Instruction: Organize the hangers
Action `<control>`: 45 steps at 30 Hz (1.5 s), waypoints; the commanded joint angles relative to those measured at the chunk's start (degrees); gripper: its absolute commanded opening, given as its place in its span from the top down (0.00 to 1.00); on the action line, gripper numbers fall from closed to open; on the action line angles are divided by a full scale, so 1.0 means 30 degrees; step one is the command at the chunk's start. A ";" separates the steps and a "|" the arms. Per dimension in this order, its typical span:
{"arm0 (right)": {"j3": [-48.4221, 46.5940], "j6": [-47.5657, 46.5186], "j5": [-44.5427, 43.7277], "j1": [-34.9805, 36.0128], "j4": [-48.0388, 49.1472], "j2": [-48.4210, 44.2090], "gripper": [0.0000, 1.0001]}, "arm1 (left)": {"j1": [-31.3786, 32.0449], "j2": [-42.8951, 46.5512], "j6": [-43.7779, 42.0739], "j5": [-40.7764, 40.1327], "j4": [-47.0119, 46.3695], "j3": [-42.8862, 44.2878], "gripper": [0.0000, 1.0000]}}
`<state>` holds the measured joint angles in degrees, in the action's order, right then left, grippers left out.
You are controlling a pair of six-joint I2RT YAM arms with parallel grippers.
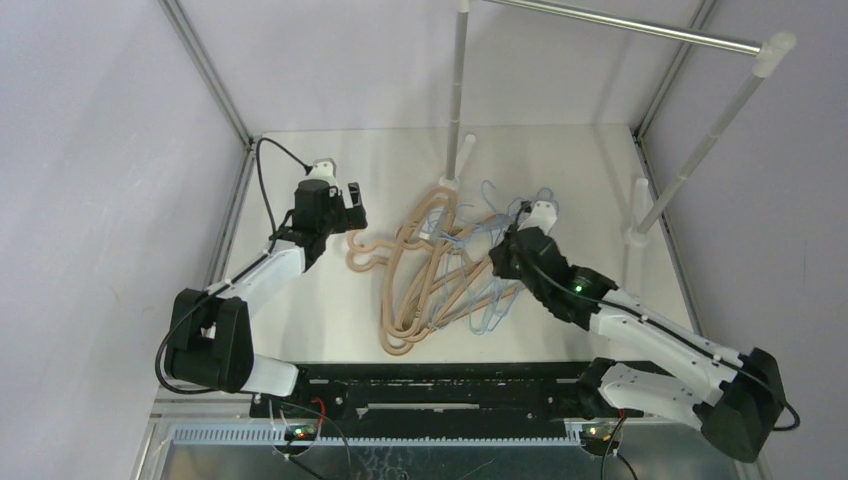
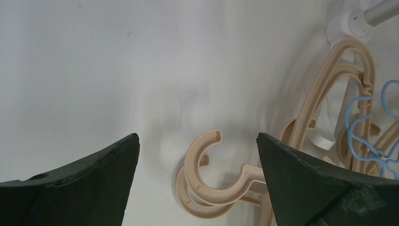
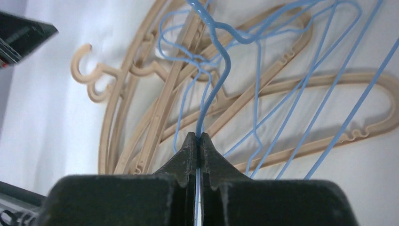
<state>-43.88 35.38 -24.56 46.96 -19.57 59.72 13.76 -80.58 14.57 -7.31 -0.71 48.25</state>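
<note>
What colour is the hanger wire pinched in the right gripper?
Light blue. The thin hanger sits pinched in the right gripper, clearest in the right wrist view.

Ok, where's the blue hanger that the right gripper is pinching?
The blue hanger is right of centre in the top view, crossing over the tan hangers, its wire pinched in the right gripper.

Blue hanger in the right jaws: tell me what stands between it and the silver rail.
Nothing visible blocks the path up to the rail. But the pinched blue hanger is crossed with other blue hangers and lies over the tan hangers, so they may drag along.
</note>
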 commanded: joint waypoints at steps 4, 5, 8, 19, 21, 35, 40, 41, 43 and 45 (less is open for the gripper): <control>-0.1163 -0.2049 0.5721 -0.5057 0.3546 -0.2674 1.00 | 0.0136 0.0623 -0.0105 -0.0042 -0.0421 0.0209 0.01; -0.1560 -0.2327 0.6317 -0.5708 0.4039 -0.2706 1.00 | 0.0146 0.0585 -0.0087 -0.0048 -0.0435 0.0206 0.01; -0.3230 -0.3547 0.7226 -0.6646 0.5472 -0.2361 1.00 | 0.0128 0.0524 -0.0063 -0.0037 -0.0495 0.0206 0.01; -0.7265 -0.3617 1.0996 -0.9297 0.9203 -0.0301 1.00 | 0.0131 0.0255 -0.0193 -0.0577 -0.0525 0.0226 0.01; -0.7580 -0.3582 1.1481 -0.9555 0.9821 0.0230 1.00 | 0.0133 0.0110 -0.0183 -0.0530 -0.0525 0.0252 0.00; -0.8663 -0.1544 1.3270 -1.1229 1.4956 0.4001 1.00 | 0.0127 -0.0313 -0.0449 -0.1098 -0.0357 0.0461 0.00; -0.8410 -0.1256 1.4427 -1.1171 1.6444 0.4324 1.00 | 0.0122 -0.0634 -0.0528 -0.1251 -0.0183 0.0661 0.00; -0.8402 -0.1228 1.4539 -1.1171 1.6586 0.4321 1.00 | 0.0118 -0.0686 -0.0514 -0.1192 -0.0175 0.0677 0.00; -0.8361 -0.1303 1.4803 -1.1145 1.6787 0.4273 1.00 | 0.0107 -0.0755 -0.0464 -0.1138 -0.0173 0.0696 0.01; -0.8212 -0.1428 1.4687 -1.1037 1.6977 0.4159 1.00 | 0.0107 -0.0855 -0.0465 -0.1161 -0.0173 0.0744 0.00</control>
<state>-67.16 30.55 17.78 13.50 24.77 73.69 13.76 -82.72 14.44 -10.22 -0.60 48.25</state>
